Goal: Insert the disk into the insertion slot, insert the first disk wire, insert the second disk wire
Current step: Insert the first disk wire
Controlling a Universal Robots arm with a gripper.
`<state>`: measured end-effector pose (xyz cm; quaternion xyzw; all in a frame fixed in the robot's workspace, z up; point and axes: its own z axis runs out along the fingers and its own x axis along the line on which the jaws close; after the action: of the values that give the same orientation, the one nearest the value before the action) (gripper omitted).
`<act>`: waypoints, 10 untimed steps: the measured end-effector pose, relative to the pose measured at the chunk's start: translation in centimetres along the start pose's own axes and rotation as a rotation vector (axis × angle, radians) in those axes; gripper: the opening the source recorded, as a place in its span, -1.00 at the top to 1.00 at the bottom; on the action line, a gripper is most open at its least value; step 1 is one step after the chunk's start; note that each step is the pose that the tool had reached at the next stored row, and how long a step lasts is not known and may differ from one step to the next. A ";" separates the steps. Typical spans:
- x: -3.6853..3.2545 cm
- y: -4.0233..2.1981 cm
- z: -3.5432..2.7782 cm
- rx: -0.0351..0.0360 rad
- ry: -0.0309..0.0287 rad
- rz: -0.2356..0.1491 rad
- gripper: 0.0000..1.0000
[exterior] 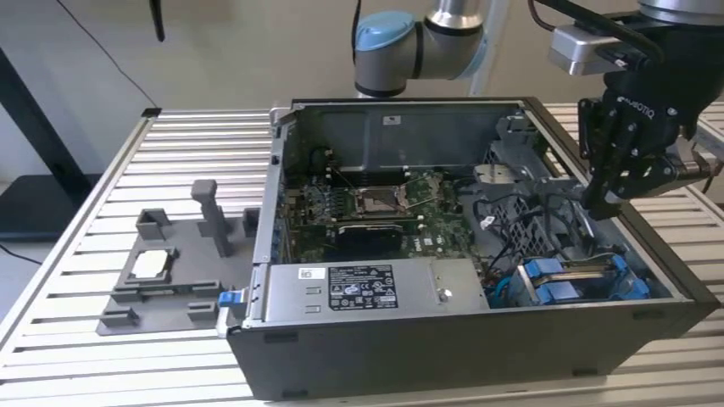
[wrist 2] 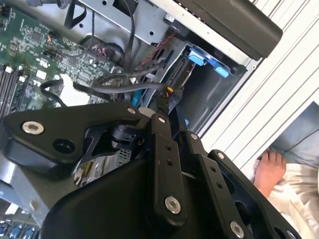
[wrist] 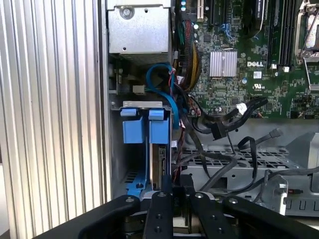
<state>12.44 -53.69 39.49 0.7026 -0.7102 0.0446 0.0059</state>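
Observation:
The open computer case (exterior: pixel 453 339) lies on the slatted table. The disk (wrist: pixel 160 162) sits edge-on in the insertion slot (wrist: pixel 117 149), its blue carrier tabs (wrist: pixel 159 130) showing at the end; the exterior view has them at the case's near right corner (exterior: pixel 577 280). My black gripper (exterior: pixel 599 206) hangs over the case's right side, just above the bay. In both wrist views the fingers stand close together (wrist: pixel 177 185), and a black disk wire (wrist 2: pixel 124 85) runs up to the tips (wrist 2: pixel 164 105), where its connector appears pinched.
The motherboard (exterior: pixel 379 208) fills the case's middle and a grey power-supply box (exterior: pixel 362 288) lies along its front. Loose black cables (wrist: pixel 234 114) cross near the bay. A grey fixture (exterior: pixel 169 271) stands at the exterior view's left. A person's hand (wrist 2: pixel 269 169) rests beyond the case.

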 end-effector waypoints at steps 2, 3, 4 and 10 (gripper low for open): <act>0.37 -0.22 0.18 -0.0083 -0.0022 -0.001 0.62; 0.55 -0.31 0.28 -0.0111 -0.0040 -0.001 0.62; 0.74 -0.39 0.38 -0.0140 -0.0060 -0.001 0.62; 1.82 -0.65 0.89 -0.0288 -0.0236 -0.001 0.62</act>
<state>13.11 -55.58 38.77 0.7032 -0.7105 0.0260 0.0077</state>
